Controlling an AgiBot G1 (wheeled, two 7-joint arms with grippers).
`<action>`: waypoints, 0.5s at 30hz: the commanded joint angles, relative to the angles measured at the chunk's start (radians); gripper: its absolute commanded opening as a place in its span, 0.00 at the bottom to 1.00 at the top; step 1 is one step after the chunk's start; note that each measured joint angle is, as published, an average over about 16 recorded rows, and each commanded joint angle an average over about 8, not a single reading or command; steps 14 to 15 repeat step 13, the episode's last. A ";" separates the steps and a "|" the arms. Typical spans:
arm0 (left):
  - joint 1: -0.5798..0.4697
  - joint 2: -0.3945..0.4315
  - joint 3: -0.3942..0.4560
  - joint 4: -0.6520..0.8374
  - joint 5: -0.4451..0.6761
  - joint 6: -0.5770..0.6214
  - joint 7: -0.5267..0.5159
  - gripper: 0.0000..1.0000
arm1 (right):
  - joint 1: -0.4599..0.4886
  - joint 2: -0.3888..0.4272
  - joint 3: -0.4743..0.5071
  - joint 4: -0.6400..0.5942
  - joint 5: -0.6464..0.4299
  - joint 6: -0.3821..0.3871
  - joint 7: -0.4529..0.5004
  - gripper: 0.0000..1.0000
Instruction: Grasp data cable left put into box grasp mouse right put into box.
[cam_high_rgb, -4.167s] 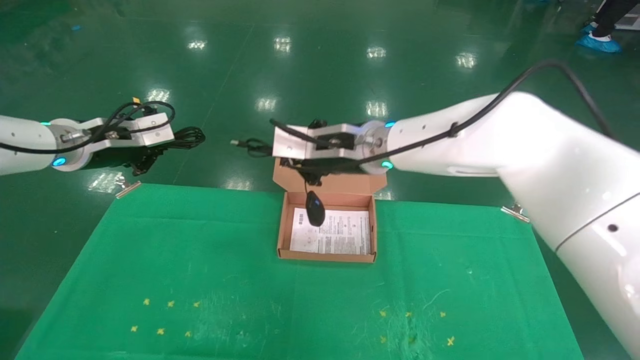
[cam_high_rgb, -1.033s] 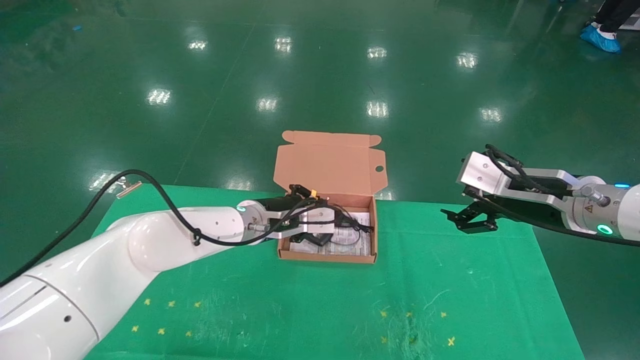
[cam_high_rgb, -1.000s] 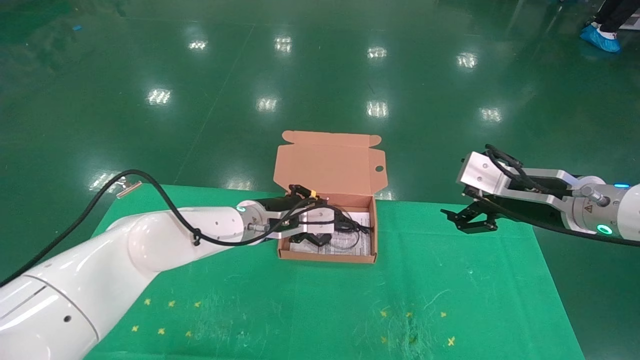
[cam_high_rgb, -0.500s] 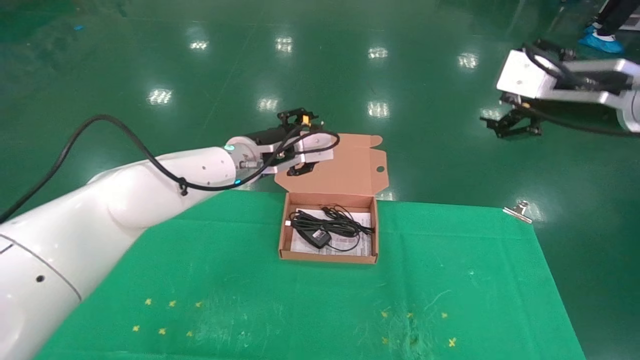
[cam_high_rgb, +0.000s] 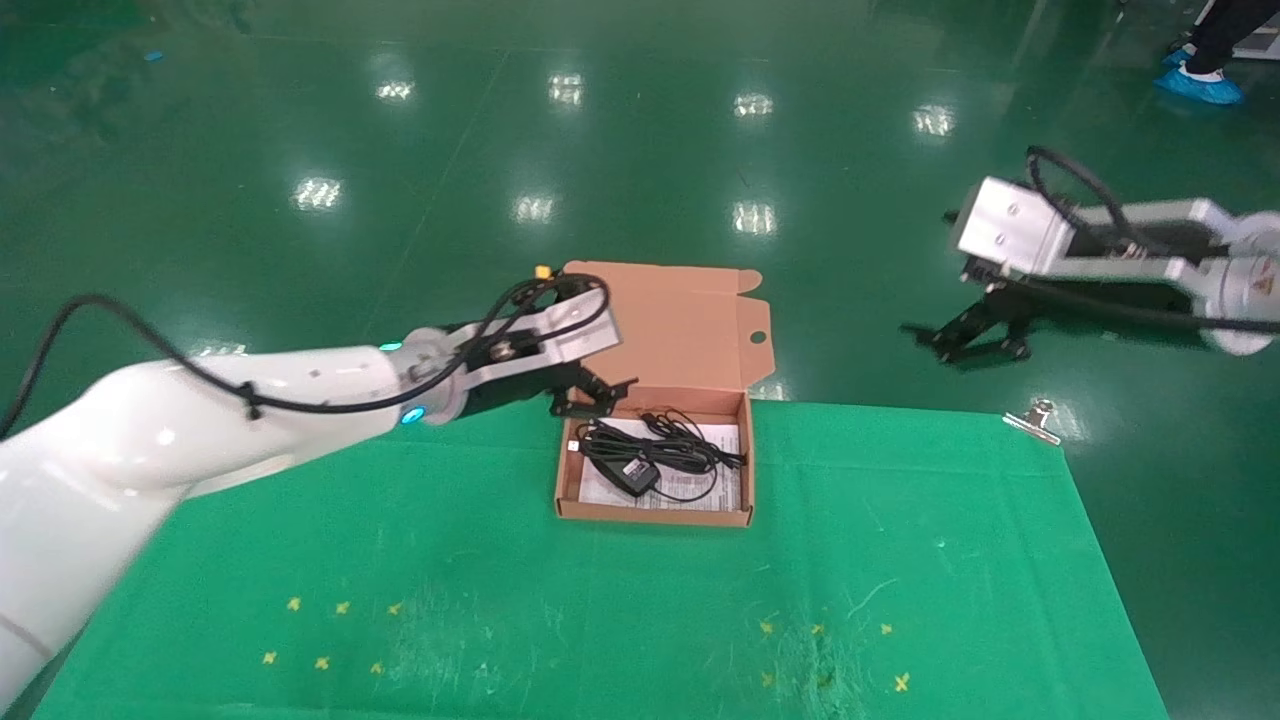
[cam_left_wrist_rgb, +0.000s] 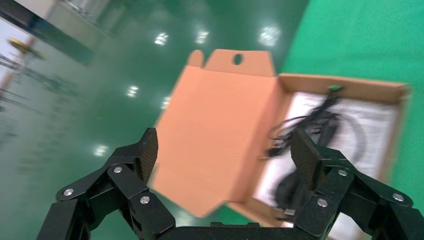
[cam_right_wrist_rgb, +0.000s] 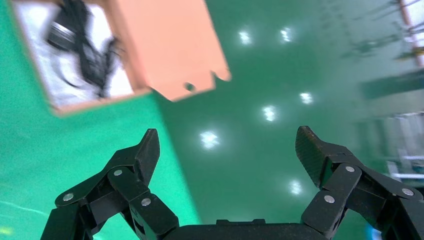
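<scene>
The brown box (cam_high_rgb: 655, 515) sits open on the green cloth, its lid (cam_high_rgb: 680, 330) standing up at the back. The black mouse (cam_high_rgb: 637, 475) and the data cable bundle (cam_high_rgb: 668, 453) lie inside on the white sheet (cam_high_rgb: 705, 487). My left gripper (cam_high_rgb: 594, 396) hangs open and empty just beyond the box's back left corner. In the left wrist view the gripper (cam_left_wrist_rgb: 225, 155) frames the lid (cam_left_wrist_rgb: 220, 130) and the cable (cam_left_wrist_rgb: 312, 125). My right gripper (cam_high_rgb: 965, 340) is open and empty, far right over the floor; its wrist view (cam_right_wrist_rgb: 227, 145) shows the box (cam_right_wrist_rgb: 95, 105) far off.
The green cloth (cam_high_rgb: 500, 580) covers the table, with yellow cross marks (cam_high_rgb: 330, 635) near the front. A metal clip (cam_high_rgb: 1035, 420) sits on the back right corner. A person's blue shoe covers (cam_high_rgb: 1195, 85) show on the floor at far right.
My left gripper left the cable in the box, rose above the lid, and has now come down beside the box's back left corner. My right arm has moved a little higher and off to the right.
</scene>
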 joint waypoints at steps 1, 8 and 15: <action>0.018 -0.025 -0.026 -0.021 -0.032 0.038 -0.010 1.00 | -0.028 0.002 0.030 0.002 0.037 -0.027 -0.010 1.00; 0.079 -0.113 -0.117 -0.094 -0.144 0.173 -0.044 1.00 | -0.125 0.008 0.135 0.009 0.167 -0.120 -0.043 1.00; 0.109 -0.155 -0.161 -0.130 -0.199 0.239 -0.061 1.00 | -0.172 0.012 0.187 0.013 0.231 -0.165 -0.060 1.00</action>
